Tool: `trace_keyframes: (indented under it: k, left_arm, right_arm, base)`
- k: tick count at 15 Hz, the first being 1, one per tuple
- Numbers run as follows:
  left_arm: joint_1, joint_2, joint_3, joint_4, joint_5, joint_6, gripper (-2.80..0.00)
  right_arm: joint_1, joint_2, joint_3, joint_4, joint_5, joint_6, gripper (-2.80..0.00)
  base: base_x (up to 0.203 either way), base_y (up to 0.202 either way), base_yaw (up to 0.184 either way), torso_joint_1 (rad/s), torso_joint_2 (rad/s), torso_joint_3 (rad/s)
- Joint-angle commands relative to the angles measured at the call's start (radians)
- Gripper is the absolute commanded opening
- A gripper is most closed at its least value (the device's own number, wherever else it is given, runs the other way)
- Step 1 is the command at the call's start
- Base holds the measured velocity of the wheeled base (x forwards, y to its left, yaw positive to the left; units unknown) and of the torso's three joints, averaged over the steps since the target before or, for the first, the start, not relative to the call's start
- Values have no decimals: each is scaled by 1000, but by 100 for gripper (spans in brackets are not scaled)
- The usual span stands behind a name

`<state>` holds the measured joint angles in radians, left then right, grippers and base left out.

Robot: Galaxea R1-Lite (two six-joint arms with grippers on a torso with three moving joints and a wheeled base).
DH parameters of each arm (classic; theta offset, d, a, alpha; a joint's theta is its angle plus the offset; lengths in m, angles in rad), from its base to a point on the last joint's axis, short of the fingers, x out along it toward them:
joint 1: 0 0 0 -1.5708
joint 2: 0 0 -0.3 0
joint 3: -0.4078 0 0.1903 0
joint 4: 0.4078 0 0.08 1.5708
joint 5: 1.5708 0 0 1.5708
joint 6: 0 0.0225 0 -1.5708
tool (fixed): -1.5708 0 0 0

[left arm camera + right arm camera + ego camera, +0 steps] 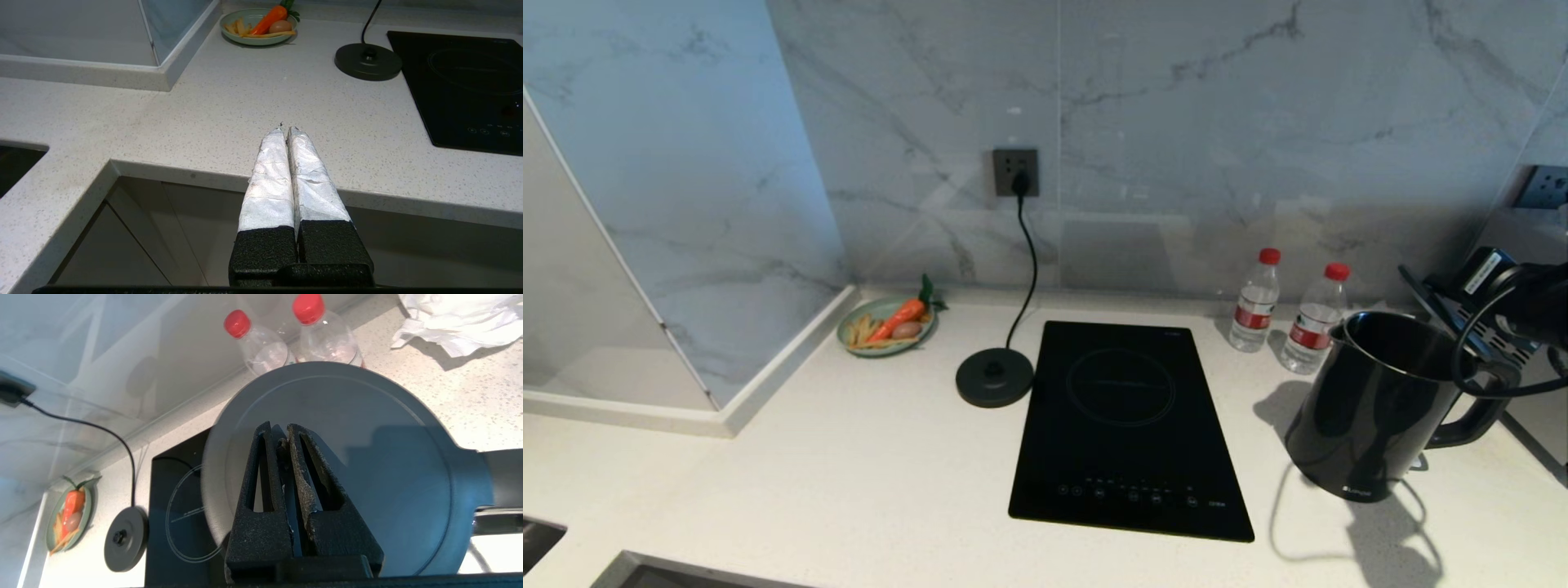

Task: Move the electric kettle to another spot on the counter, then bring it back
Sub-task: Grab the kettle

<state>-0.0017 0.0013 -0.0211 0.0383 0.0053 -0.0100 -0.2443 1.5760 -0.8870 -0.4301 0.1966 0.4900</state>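
One electric kettle (367, 465) directly beneath right tool (282, 437), fingers together

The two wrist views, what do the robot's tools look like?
The left tool has two long tapered fingers wrapped in crinkled white tape above rough black bases. The right tool has bare black fingers with triangular cut-outs and worn, crusted inner edges.

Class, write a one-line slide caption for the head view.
Black electric kettle on the white counter, right of the cooktop, off its power base.
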Motion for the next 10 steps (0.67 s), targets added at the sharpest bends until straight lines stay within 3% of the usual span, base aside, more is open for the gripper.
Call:
trace_keyframes:
  k: [1,10]
  left_arm:
    - [0,0,0,0,1,-1,-280]
    - [0,0,1,0,1,-1,-280]
  right_arm:
    - [0,19,20,-45,1,4,-280]
    - [-1,63,52,-99,17,7,-280]
  base:
    - [0,0,0,0,0,0]
    - [0,0,0,0,0,0]
